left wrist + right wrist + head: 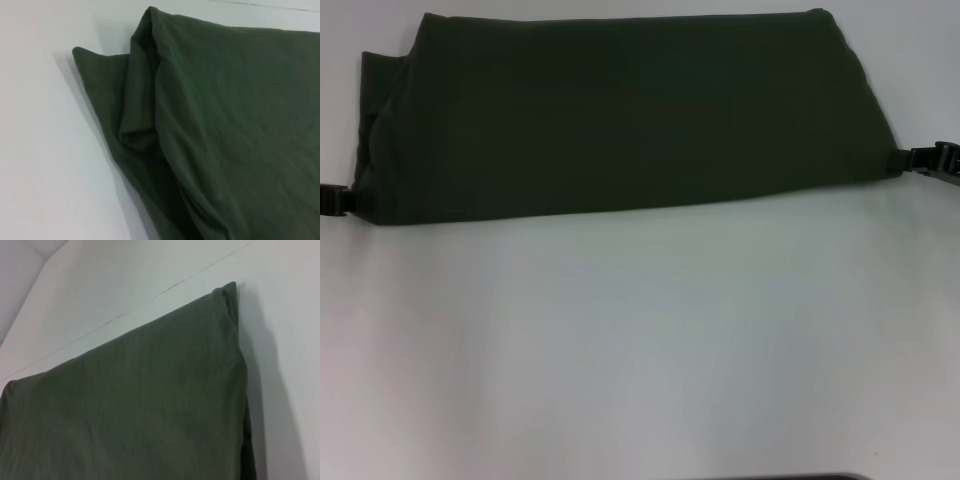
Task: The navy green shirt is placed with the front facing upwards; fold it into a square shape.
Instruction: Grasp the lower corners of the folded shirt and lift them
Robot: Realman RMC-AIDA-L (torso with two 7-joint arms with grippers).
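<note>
Head view first: nearest the robot is a wide stretch of pale table (pixel 640 350), and beyond it the navy green shirt (pixel 620 110) lies as a long folded band running side to side across the far half, plain green face up with no lettering showing. At the band's near left corner the left tool (pixel 350 200) pokes in from the picture's edge, its black tip right against the cloth; at the near right corner the right tool (pixel 912 160) does the same from the other side. Both tips meet the fabric at the corners, but from where I stand the fingers themselves are mostly out of sight, so I cannot tell whether either tool is pinched on the cloth or merely touching it. From the left wrist camera the shirt (pixel 225 130) fills most of the picture, with a bunched end where several layers stack and a loose fold curls under, a small flap of cloth spreading out flat on the table (pixel 45 125) beside it; none of that arm's own fingers show. From the right wrist camera the shirt (pixel 140 410) looks smoother, a flat sheet with a neat folded edge running up to a sharp far corner, and the white table (pixel 280 315) lies bare beside that edge and past it, a thin dark seam line crossing the surface farther back.
</note>
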